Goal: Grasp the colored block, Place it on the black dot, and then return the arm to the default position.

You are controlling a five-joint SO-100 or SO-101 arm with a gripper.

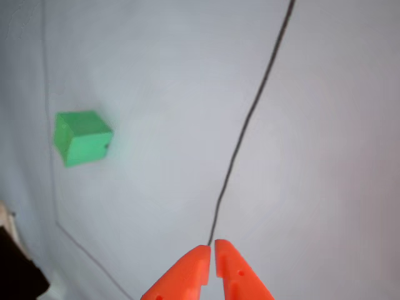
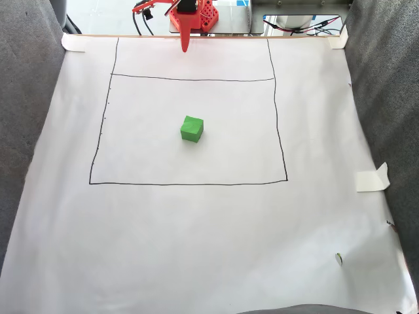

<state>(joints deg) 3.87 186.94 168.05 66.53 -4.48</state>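
Gripper (image 1: 210, 245): two bright orange plastic jaws, each tapering to a blunt point, together a wedge w/ a thin slit between. Matte finish, flat faces, sharp edges. Small dark screw holes on the right jaw in the other view, one near the left jaw's lower edge.

Fixed view: arm (image 2: 190, 16) is red-orange, blocky printed body w/ a perforated side panel of small round holes, a black part on top. Gripper (image 2: 185, 44) narrows to one slim spike. Black and red cables (image 2: 145, 14) loop off the left side.
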